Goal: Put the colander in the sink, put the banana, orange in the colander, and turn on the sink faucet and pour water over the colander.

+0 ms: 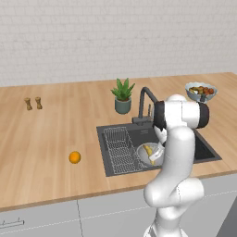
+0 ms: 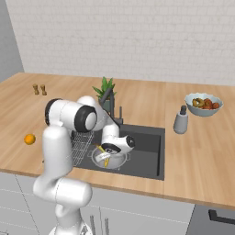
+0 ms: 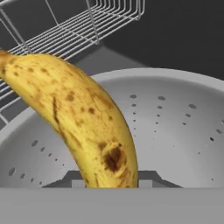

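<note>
The silver-grey colander (image 1: 144, 157) (image 2: 115, 160) (image 3: 175, 118) sits in the dark sink (image 1: 206, 149) (image 2: 149, 153), beside the wire rack (image 1: 118, 146) (image 2: 81, 146). My gripper (image 1: 156, 152) (image 2: 106, 154) (image 3: 109, 180) is low over the colander, shut on the spotted yellow banana (image 1: 148, 150) (image 2: 104, 158) (image 3: 83, 122), which hangs inside the bowl's rim. The orange (image 1: 75, 157) (image 2: 30, 139) lies on the wooden counter left of the sink. Behind the basin stands the dark faucet (image 1: 143, 99) (image 2: 110, 97), with no water running.
A potted plant (image 1: 123, 97) (image 2: 105, 88) stands behind the faucet. A white bowl of fruit (image 1: 201, 91) (image 2: 204, 104) and a grey dispenser (image 2: 180, 120) are right of the sink. Two small shakers (image 1: 33, 103) (image 2: 39, 89) stand far left.
</note>
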